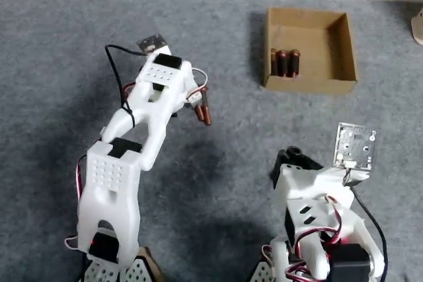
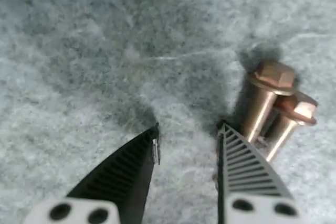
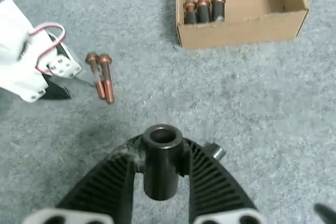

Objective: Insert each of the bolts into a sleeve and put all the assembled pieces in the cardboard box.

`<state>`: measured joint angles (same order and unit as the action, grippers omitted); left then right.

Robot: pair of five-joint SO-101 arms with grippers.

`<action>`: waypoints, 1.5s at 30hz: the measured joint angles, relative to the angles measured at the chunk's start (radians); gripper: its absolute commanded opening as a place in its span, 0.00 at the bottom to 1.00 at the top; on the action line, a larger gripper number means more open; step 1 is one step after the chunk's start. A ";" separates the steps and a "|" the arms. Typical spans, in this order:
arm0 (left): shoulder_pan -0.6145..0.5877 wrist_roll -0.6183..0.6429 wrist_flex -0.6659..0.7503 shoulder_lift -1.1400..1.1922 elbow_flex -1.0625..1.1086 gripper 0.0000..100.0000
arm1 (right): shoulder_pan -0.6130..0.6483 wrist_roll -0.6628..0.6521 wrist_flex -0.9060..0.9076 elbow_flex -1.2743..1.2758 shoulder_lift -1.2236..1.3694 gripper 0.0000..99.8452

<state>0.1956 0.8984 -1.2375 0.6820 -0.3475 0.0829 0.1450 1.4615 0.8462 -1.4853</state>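
**Grey tabletop: two bolts lie just outside the left pincer's gap**

Grey felt covers the tabletop (image 1: 53,44), with bare felt on every side of the loose parts. The bolts (image 2: 273,103) lie flat, side by side and touching. Their heads point toward the far side of the tabletop and their shanks run back toward the arms.

The left pincer (image 2: 188,129) hangs low over the felt with its fingers apart and nothing between them. Both bolts sit just beyond one finger (image 2: 247,171), outside the gap, and their long axis runs roughly along that finger rather than across the opening. The coming grasp therefore seems to need a short sideways shift, so that one shank falls between the fingers. Because the bolts touch, closing on one may drag or roll the other.

The right pincer (image 3: 161,150) is clamped on a dark sleeve (image 3: 163,169), held upright with its open bore facing up. It sits well apart from the bolts, so the left arm is clearly the nearer one.

The box (image 1: 310,85) stands at the far right, well apart from the bolts. Three assembled pieces (image 1: 284,63) stand in a row against its near inner wall, at the left corner, and the rest of its floor is free. The felt between bolts, sleeve and box is unobstructed.
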 measured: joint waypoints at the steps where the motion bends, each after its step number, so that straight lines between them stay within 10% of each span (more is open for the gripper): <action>1: 0.006 0.000 0.000 0.000 0.000 0.18 | 0.000 0.000 0.000 0.018 0.000 0.00; 45: 0.101 -0.204 0.095 -0.012 -0.014 0.17 | 0.000 0.000 -0.025 0.084 0.002 0.00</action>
<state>0.2969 0.6943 -1.1423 0.6697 -0.3613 0.0829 0.1450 1.4369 0.9306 -1.4837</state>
